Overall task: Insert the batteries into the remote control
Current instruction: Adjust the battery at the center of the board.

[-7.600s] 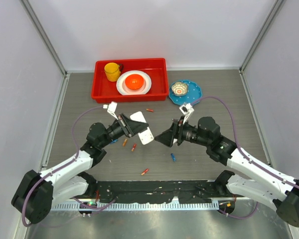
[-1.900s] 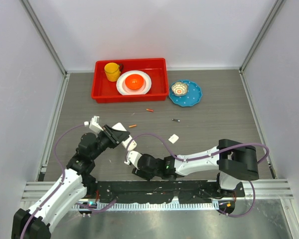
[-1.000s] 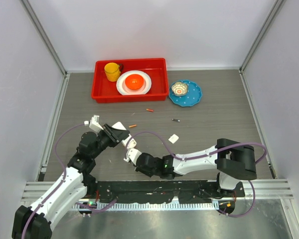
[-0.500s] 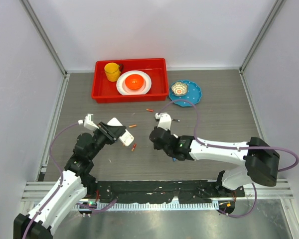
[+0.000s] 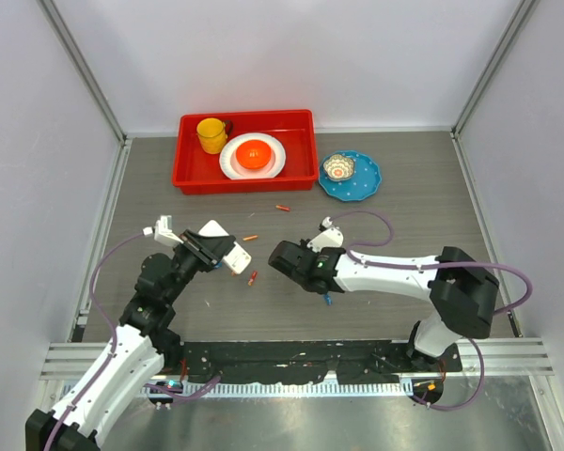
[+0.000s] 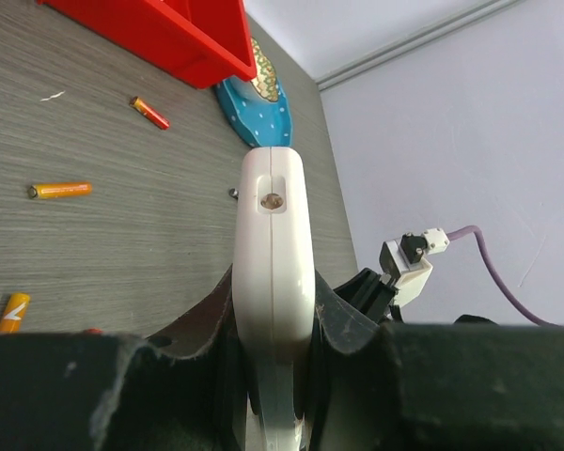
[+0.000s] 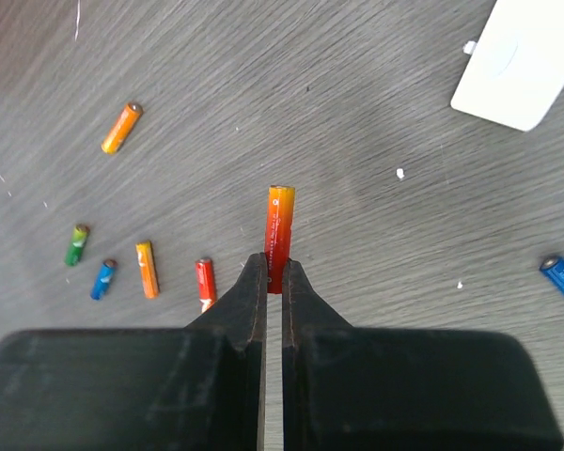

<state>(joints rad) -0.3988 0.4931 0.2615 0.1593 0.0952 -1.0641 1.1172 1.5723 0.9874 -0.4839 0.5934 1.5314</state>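
Left end effector (image 6: 273, 303) grips remote control (image 6: 273, 211); right end effector (image 7: 274, 274) pinches battery (image 7: 279, 224); batteries (image 7: 148, 269) scattered.

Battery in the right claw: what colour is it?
The battery is orange at its tip, red toward the grip; best in the right wrist view.

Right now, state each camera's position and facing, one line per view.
Top external: above and behind the arm bases, looking down on the table; both arms show.
Left wrist: on the left arm, looking low across the table toward the red tray and blue plate; the left fingers clamp the remote control.
Right wrist: on the right arm, looking down; the right fingers pinch an orange battery.
Shared: top external and left wrist both show the remote control, red tray and blue plate.
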